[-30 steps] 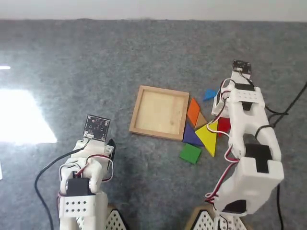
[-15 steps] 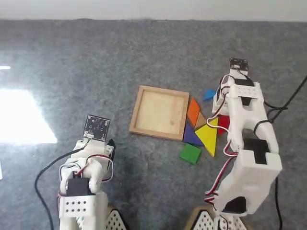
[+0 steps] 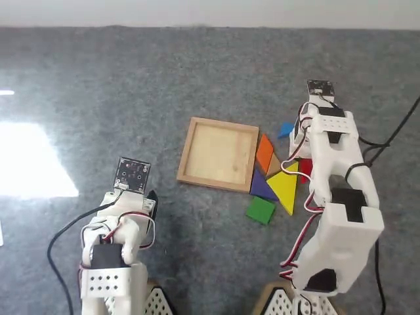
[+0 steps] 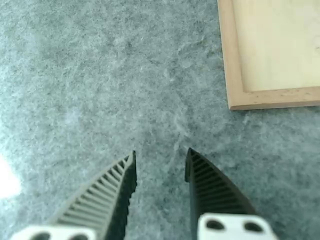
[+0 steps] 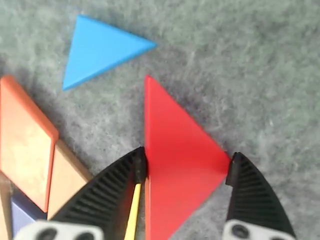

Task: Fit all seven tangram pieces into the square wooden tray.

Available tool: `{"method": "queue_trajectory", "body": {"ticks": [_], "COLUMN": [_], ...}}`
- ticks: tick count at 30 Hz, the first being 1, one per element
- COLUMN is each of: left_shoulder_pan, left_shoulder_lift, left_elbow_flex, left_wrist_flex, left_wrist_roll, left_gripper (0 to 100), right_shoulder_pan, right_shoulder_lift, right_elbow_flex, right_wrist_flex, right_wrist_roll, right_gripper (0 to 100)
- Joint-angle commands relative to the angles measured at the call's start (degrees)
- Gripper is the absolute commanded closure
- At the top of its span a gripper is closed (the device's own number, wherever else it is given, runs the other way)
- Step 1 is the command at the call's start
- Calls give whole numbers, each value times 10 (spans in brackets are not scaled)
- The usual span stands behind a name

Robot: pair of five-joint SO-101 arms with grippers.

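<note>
Left arm [image 3: 115,243] sits low at the near edge of the grey felt desk [image 3: 131,85]. Left tool [image 4: 160,157] is over bare felt, jaws parted only a narrow gap, holding nothing, with a corner of the tray [image 4: 235,65] just ahead of it. Right arm [image 3: 338,197] stretches out over the pieces. Nearest piece is the green square [image 3: 260,210], lying on its own. Just past it the yellow triangle [image 3: 286,187] and purple triangle [image 3: 262,187] lie edge to edge. Right tool [image 5: 187,160] is down over the red triangle [image 5: 175,145], jaws wide and straddling it, one tip at the long edge next to the yellow piece, the other at the far corner; can't tell if they press on it. The orange parallelogram [image 3: 264,152] lies against the tray's right rim, with the tan triangle [image 3: 274,164] tucked beside it. The square wooden tray [image 3: 186,157] is mid-desk, left of the cluster. Blue triangle [image 5: 100,47] is farthest out, apart from the red one. All seven pieces lie on the felt outside the tray.
</note>
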Motion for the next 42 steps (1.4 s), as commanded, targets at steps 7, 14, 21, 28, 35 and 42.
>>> {"method": "queue_trajectory", "body": {"ticks": [7, 14, 21, 28, 35, 42], "left_shoulder_pan": [-4, -4, -4, -4, -4, -4], "left_shoulder_lift": [-9, -9, -9, -9, -9, -9], "left_elbow_flex": [-5, -5, -5, -5, -5, -5], "left_wrist_flex": [0, 0, 0, 0, 0, 0], "left_wrist_roll": [-8, -8, -8, -8, -8, -8], "left_gripper": [848, 848, 848, 848, 848, 848], "right_shoulder_pan": [-12, -11, -14, -14, -8, -8], "right_shoulder_lift": [13, 7, -27, -81, -87, -87], "right_elbow_flex": [2, 2, 4, 45, 55, 55], "right_wrist_flex": [29, 26, 31, 33, 40, 47], "right_wrist_roll": [5, 5, 5, 4, 4, 4], "right_gripper": [847, 876, 876, 876, 880, 888]}}
